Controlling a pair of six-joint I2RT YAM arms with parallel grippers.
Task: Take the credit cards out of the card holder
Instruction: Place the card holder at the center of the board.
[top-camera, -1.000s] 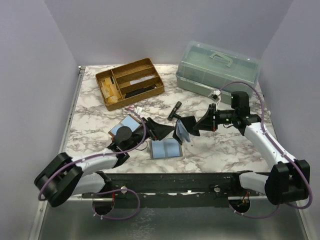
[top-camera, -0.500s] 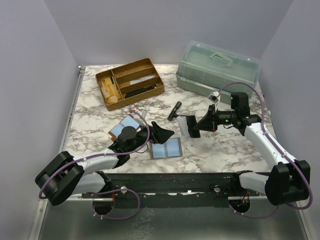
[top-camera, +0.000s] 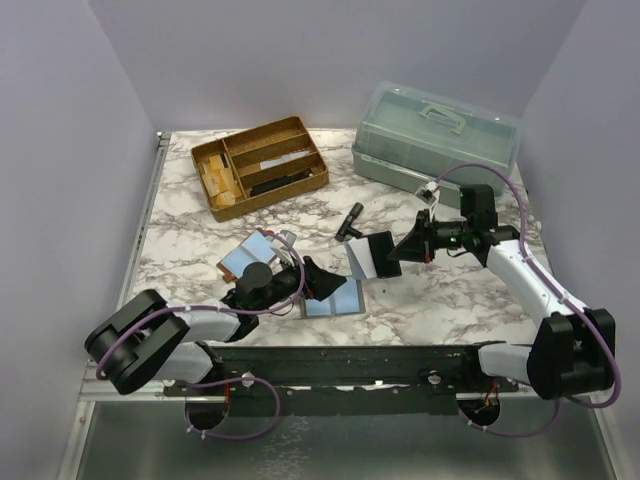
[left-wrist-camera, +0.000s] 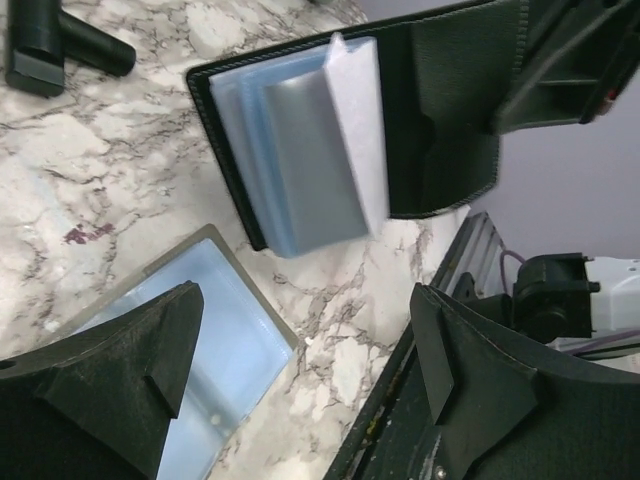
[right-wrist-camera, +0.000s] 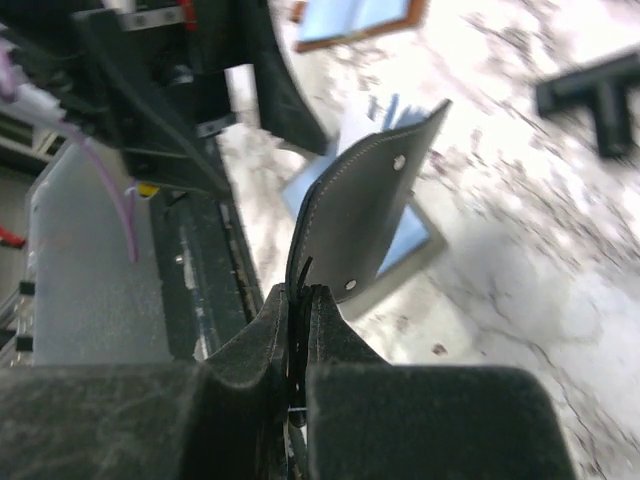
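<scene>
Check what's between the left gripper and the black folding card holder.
Left wrist view: an open grey-edged card holder with light-blue sleeves on the white marble table, partly under a left gripper finger; otherwise bare marble up to the black card holder.

Left claw (top-camera: 318, 280) spread wide, held low; right claw (right-wrist-camera: 298, 292) pinched tight, arm outstretched.

Black stitched leather folding card holder (left-wrist-camera: 450, 120) stands open and raised, upper centre of the left wrist view, pale-blue sleeves fanned from its fold; another open card holder, grey-edged with light-blue sleeves, lies flat on the marble tabletop (top-camera: 450, 300), lower left
</scene>
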